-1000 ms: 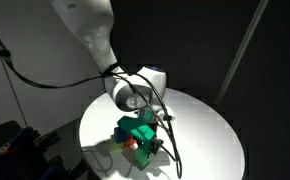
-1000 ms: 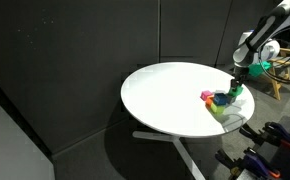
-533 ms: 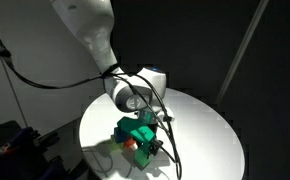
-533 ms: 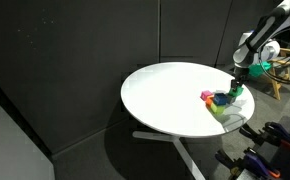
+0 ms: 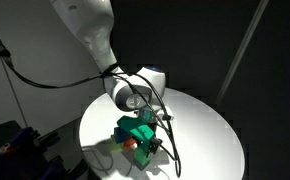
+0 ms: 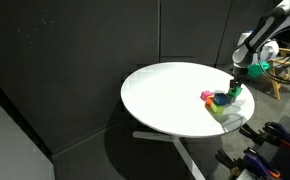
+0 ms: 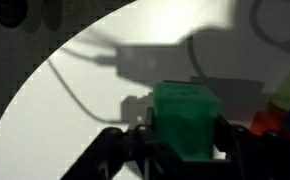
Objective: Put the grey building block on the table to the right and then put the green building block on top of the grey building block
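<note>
The green building block [image 7: 188, 120] (a bright, small cube) is gripped upright over the round white table [image 7: 75, 110].

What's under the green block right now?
In the wrist view the green building block, clamped in the end effector, has shadowed white table showing around it and other blocks at the right edge. No other block shows under it; the spot directly beneath is hidden by the block itself.

1. The green building block [image 7: 188, 118] is seen as bright, saturated green, plain and unpatterned;
2. The end effector [image 7: 185, 140] is shown with black fingers [image 7: 120, 150] in the wrist view;
3. The bench [image 6: 165, 95] is rendered plain white; grey shadows are cast across it in the wrist view;
4. The block pile [image 6: 223, 101] is coloured pink, yellow-green, orange and dark blue in an exterior view;
5. The robot arm [image 5: 90, 30] is cased in white; the backdrop [image 6: 65, 50] is seen as black.
</note>
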`<action>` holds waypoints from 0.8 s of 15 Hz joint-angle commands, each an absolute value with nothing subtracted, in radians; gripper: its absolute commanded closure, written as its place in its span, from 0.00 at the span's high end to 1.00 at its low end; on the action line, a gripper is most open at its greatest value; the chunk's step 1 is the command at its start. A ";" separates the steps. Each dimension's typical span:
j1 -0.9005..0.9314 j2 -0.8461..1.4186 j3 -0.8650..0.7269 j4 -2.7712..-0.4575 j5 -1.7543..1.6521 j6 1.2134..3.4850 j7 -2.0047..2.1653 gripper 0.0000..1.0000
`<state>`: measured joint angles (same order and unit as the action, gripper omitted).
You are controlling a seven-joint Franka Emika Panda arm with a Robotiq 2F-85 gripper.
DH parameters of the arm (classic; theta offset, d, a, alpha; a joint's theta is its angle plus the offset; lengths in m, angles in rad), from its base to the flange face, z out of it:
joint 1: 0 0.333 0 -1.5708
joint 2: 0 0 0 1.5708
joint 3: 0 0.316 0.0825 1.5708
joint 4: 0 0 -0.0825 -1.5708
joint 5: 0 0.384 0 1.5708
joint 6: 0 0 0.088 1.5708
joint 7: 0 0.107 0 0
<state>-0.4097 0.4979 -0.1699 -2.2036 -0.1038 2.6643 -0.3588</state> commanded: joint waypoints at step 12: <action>-0.413 0.478 -0.157 -2.212 -0.089 2.636 -0.385 1.00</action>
